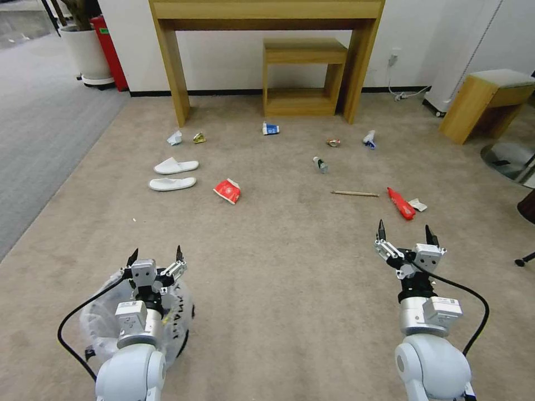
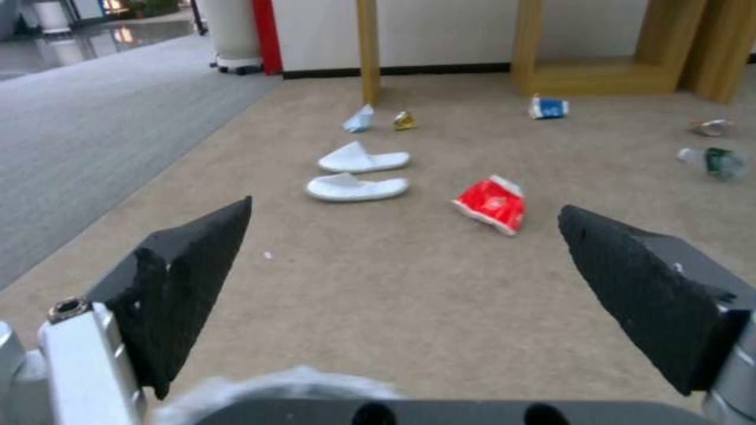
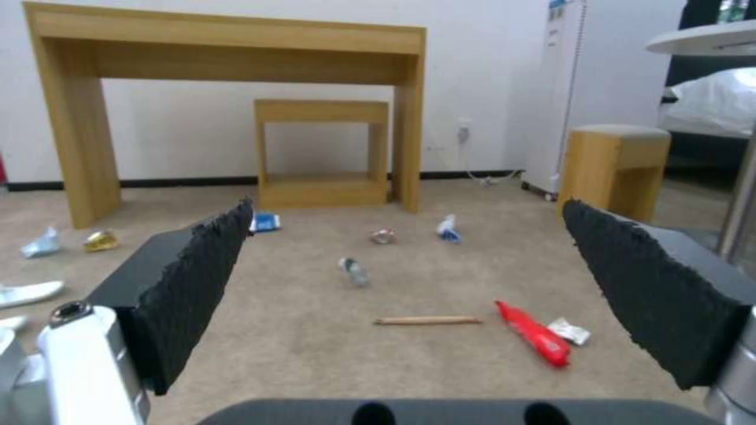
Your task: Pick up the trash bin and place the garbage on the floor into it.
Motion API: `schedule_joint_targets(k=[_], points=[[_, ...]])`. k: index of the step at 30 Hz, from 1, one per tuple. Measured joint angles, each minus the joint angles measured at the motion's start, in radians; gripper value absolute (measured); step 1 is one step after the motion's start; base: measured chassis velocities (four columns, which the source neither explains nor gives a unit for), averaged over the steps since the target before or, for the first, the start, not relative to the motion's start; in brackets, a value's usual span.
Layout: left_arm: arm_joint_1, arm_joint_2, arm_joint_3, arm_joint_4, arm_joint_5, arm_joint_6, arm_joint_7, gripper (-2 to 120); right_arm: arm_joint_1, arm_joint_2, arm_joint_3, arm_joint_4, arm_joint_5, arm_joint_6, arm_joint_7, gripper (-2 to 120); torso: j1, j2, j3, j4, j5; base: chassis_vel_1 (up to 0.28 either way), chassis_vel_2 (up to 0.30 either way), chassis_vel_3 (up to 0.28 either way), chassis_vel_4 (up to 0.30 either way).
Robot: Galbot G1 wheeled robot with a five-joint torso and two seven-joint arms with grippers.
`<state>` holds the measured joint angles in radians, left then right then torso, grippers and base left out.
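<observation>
1. The trash bin (image 1: 100, 323), round and lined with a crinkly clear bag, sits on the short-pile beige floor (image 1: 290, 267) directly beneath the left gripper (image 1: 156, 257), whose fingers are spread and empty.
2. The right gripper (image 1: 407, 229) hovers, fingers spread, just short of a red snack bag (image 1: 401, 203) and a thin wooden stick (image 1: 354, 194).
3. Soft white slippers (image 1: 174, 174) lie well ahead.

Even, bright indoor light, soft shadows. The head view bows at its edges; both wrist views are blurred throughout.
</observation>
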<state>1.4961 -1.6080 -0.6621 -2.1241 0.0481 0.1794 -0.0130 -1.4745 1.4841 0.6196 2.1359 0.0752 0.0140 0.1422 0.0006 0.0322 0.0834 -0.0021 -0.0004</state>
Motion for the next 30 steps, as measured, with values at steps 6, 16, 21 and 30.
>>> schedule_joint_targets(k=[6,16,21,30], points=[[0.000,0.000,-0.001,0.000,-0.001,0.000,-0.001,100,-0.002,0.003,-0.001,-0.005,-0.003,0.014,-0.001,100,0.000,0.000,0.000,-0.0003,0.0001,0.223,0.231,-0.217,-0.232],[-0.003,0.000,-0.002,0.002,-0.008,0.000,-0.009,100,0.000,0.009,-0.006,-0.023,-0.005,0.060,-0.009,100,0.000,0.000,0.000,-0.0002,0.0004,0.135,0.122,-0.128,-0.124],[-0.004,0.000,-0.002,0.003,-0.010,0.001,-0.009,100,0.004,0.012,-0.008,-0.026,-0.003,0.070,-0.009,100,0.000,0.000,0.000,-0.0003,0.0006,0.000,0.000,0.000,0.000],[-0.003,0.000,-0.001,0.005,-0.010,0.001,-0.011,100,0.002,0.015,-0.009,-0.027,-0.006,0.077,-0.013,100,0.000,0.000,0.000,-0.0002,0.0003,0.000,0.000,0.000,0.000]])
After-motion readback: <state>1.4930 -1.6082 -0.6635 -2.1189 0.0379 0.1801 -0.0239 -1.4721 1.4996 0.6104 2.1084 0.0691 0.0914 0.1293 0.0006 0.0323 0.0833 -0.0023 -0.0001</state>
